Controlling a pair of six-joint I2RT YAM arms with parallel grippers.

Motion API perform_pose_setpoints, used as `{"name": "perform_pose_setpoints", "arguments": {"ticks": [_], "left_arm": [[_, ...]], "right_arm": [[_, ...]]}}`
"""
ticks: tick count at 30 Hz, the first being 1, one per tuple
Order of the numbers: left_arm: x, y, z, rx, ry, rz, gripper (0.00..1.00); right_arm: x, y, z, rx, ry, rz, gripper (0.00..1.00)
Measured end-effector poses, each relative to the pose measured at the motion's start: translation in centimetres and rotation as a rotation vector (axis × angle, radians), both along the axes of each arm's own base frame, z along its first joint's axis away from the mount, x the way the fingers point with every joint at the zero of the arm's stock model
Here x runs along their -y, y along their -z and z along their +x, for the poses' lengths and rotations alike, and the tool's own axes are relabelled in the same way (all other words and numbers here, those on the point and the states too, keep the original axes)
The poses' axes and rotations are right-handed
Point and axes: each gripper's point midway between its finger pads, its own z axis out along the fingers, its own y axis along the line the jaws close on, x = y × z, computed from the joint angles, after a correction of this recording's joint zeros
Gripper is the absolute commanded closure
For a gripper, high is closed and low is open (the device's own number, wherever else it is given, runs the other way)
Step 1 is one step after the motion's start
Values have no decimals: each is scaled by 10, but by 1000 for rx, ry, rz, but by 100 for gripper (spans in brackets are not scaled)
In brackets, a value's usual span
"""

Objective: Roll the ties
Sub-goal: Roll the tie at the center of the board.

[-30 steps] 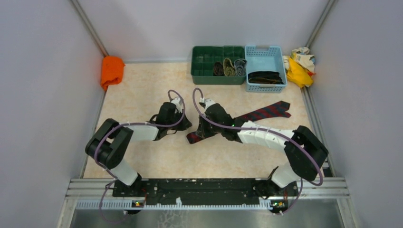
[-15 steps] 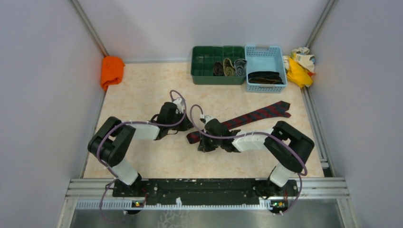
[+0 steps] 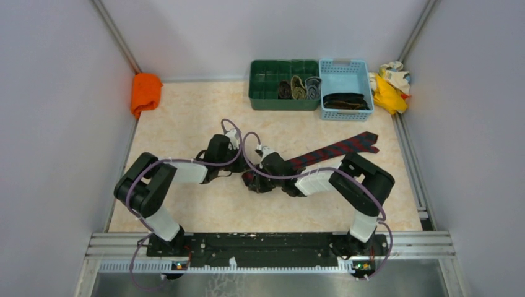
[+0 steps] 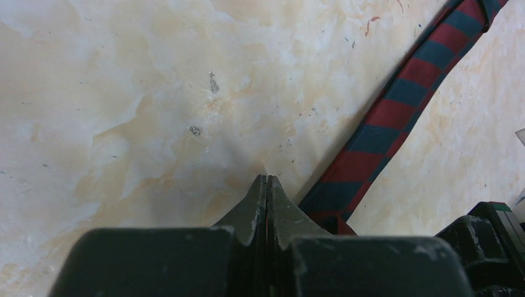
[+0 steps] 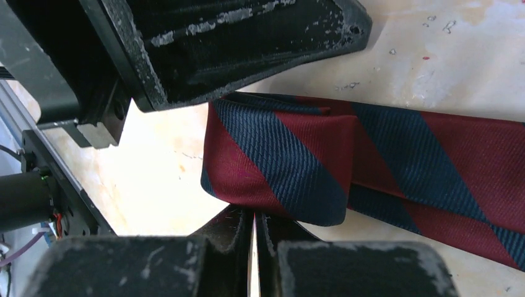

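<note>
Sitting fully closed, both: left gripper [image 4: 267, 179] empty beside the tie [image 5: 396, 161], right gripper [image 5: 254, 213] touching its folded end.

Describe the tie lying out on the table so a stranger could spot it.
On the marbled tabletop, look in front of the green tray and blue basket at the back. A long tie slants from the table's middle toward the right wall. Only it is dark red with navy bands; the tray's ties are rolled up.

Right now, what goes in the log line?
left gripper: shut, beside tie | right gripper: shut, at tie's folded end | tie: not yet rolled
</note>
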Motion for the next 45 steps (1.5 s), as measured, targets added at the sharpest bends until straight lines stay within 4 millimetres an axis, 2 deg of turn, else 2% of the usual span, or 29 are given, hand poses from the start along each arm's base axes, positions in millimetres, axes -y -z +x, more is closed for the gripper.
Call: {"name": "perform_pose_setpoints", "arguments": {"ticks": [11, 14, 18, 21, 25, 27, 29, 31, 32, 35, 36, 40, 45], "left_arm": [[0, 1, -4, -29, -12, -11, 100], [-9, -1, 6, -22, -72, 41, 100], [-39, -10, 31, 6, -242, 142, 100], [-66, -38, 42, 63, -377, 173, 100], [-91, -104, 44, 201, -513, 121, 100], [-105, -141, 37, 280, -568, 68, 100], [-118, -170, 23, 343, -613, 17, 100], [-132, -188, 9, 393, -647, -22, 100], [-138, -194, 2, 416, -661, -38, 100], [-154, -206, -15, 472, -697, -68, 100], [-158, -207, -18, 483, -706, -72, 100], [-171, -218, -28, 521, -750, -83, 100], [-177, -214, -30, 514, -771, -59, 100]], "right_arm": [[-2, 0, 2, 5, -1, 7, 100], [4, -1, -1, 7, -8, -21, 100], [24, -10, -3, 44, -4, -108, 98], [33, -27, -3, 105, -5, -177, 82], [22, -62, 3, 222, -29, -248, 65], [13, -80, 3, 286, -47, -283, 55], [0, -96, 5, 354, -60, -323, 51], [-14, -102, 7, 403, -73, -366, 48], [-18, -102, 8, 418, -79, -387, 45], [-25, -88, 13, 443, -96, -476, 44], [-22, -75, 14, 443, -107, -528, 44], [-10, -46, 15, 425, -127, -647, 44], [0, -30, 17, 419, -125, -722, 44]]}}
